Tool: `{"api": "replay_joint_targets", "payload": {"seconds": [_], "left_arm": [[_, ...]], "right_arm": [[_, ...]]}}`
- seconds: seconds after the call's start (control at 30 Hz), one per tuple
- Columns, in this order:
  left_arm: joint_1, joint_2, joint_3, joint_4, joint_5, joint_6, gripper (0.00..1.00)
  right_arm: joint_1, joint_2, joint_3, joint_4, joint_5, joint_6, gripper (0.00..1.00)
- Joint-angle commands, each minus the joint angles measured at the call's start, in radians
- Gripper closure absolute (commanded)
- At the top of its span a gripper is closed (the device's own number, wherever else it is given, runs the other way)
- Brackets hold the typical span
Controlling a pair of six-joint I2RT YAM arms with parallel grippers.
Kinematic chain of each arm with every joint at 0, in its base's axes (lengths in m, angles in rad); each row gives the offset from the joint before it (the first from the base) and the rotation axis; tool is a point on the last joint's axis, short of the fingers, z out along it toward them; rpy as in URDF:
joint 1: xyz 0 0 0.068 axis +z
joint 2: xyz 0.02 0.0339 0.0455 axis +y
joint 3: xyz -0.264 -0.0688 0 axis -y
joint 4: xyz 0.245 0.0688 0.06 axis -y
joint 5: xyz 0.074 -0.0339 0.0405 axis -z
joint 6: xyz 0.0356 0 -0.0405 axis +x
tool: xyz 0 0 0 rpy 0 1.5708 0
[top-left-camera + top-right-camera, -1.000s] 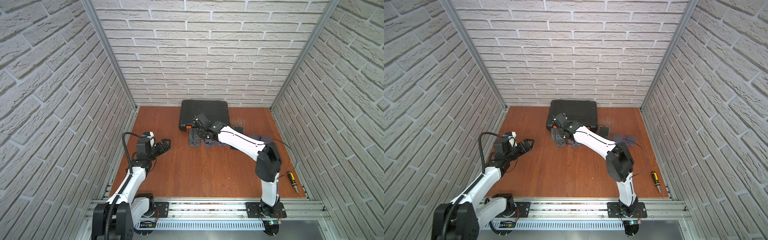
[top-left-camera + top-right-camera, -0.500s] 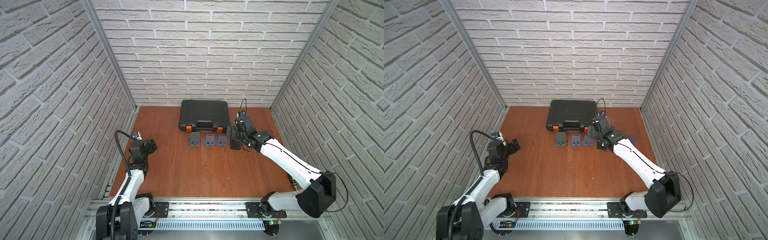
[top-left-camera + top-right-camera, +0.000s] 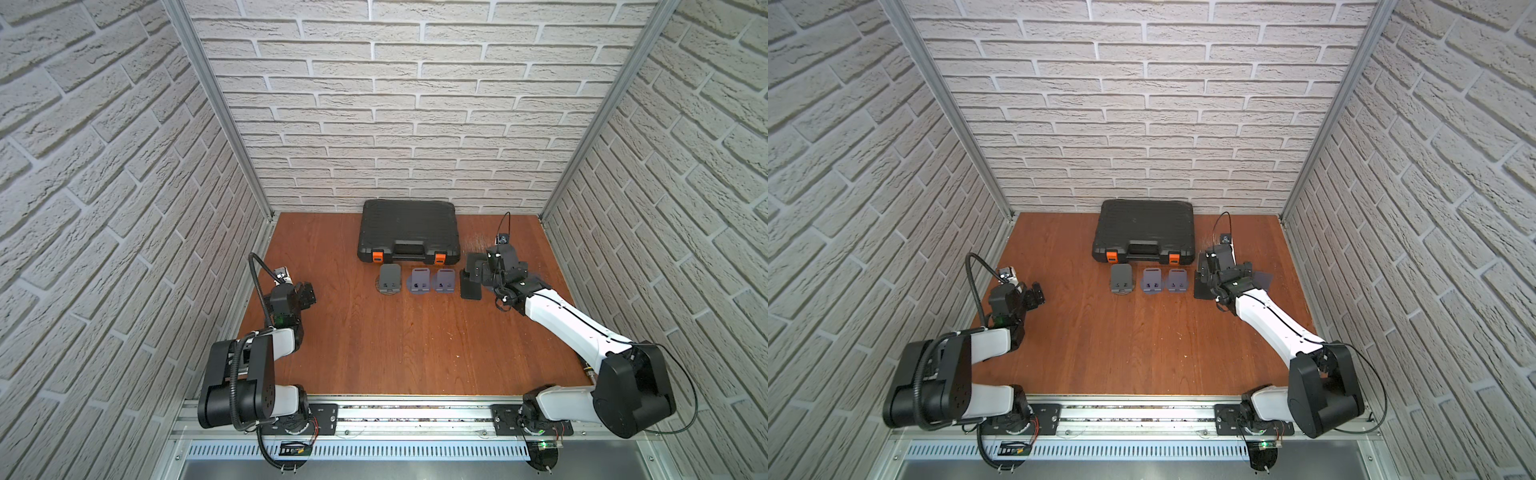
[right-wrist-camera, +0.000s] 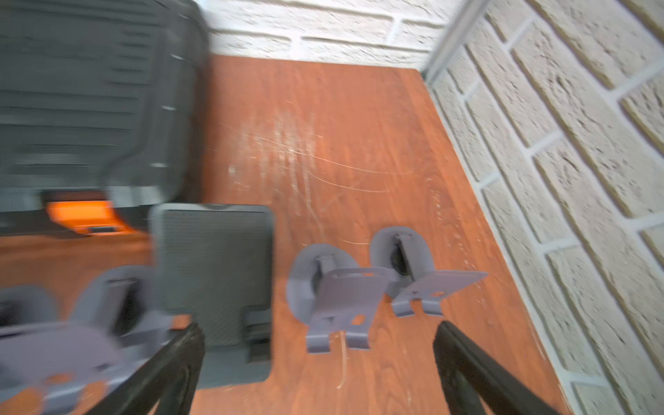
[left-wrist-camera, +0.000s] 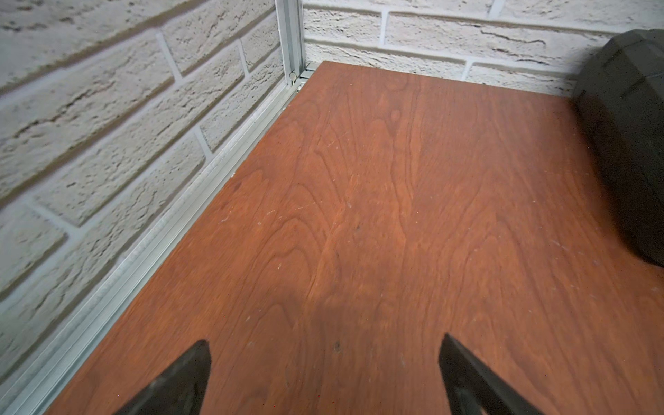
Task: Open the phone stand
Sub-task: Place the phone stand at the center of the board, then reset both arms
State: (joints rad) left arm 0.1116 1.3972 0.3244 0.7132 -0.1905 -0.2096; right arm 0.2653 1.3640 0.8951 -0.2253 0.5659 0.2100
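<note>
The black phone stand (image 3: 471,286) is standing on the wooden table (image 3: 395,345), just in front of the right corner of the black case (image 3: 409,228). Grey stands (image 3: 421,281) are set on both sides of it. The right gripper (image 4: 318,332) is positioned close above this end of the row, with its jaws spread wide and nothing gripped. The left gripper (image 5: 325,345) is positioned well apart, near the left wall, with its jaws wide and empty.

White shells are covering the left arm (image 3: 279,337) and right arm (image 3: 569,324) between black joints. A ribbed black hose (image 3: 257,282) is looping off the left, a thin cable (image 3: 696,397) off the right. Black tapered fingers are tipping the left end effector (image 5: 326,339) and right end effector (image 4: 319,324).
</note>
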Motion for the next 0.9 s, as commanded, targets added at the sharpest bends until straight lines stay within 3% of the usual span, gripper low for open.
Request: {"api": "replay_joint_targets", "payload": {"seconds": [0.0, 0.23, 0.57, 0.87], "left_arm": [[0.006, 0.077, 0.01, 0.219, 0.033, 0.018, 0.02], [-0.025, 0.179, -0.004, 0.337, 0.08, 0.07, 0.02], [-0.05, 0.175, 0.053, 0.223, 0.069, 0.099, 0.02], [-0.051, 0.175, 0.053, 0.224, 0.069, 0.099, 0.02]], "right_arm": [[-0.013, 0.019, -0.04, 0.12, 0.096, -0.069, 0.0], [-0.05, -0.039, -0.203, 0.351, 0.054, -0.177, 0.0], [-0.121, -0.088, -0.364, 0.62, -0.108, -0.198, 0.0], [-0.154, -0.007, -0.415, 0.73, -0.18, -0.195, 0.0]]}}
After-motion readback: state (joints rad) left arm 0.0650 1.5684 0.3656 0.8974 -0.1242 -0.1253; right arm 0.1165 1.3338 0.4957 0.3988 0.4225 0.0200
